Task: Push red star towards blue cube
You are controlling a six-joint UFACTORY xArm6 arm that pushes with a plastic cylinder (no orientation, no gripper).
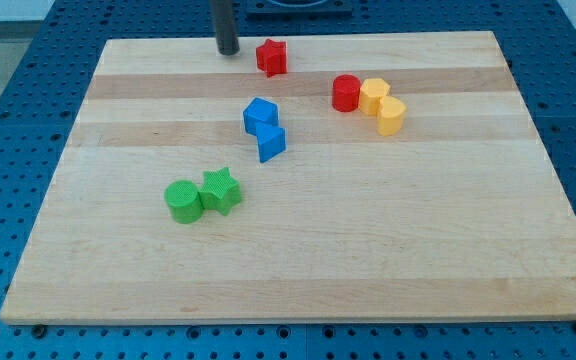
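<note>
The red star (271, 57) lies near the view's top, left of centre on the wooden board (298, 250). My tip (228, 50) stands just left of the red star, a small gap apart from it. The blue cube (260, 115) sits below the red star, in the view's upper half. A blue triangular block (271, 142) touches the cube's lower right side.
A red cylinder (345, 93) touches a yellow hexagon block (373, 96) with a yellow heart on its other side at the upper right. A green cylinder (182, 201) and a green star (221, 190) sit together at lower left. The blue pegboard table (8, 80) surrounds the board.
</note>
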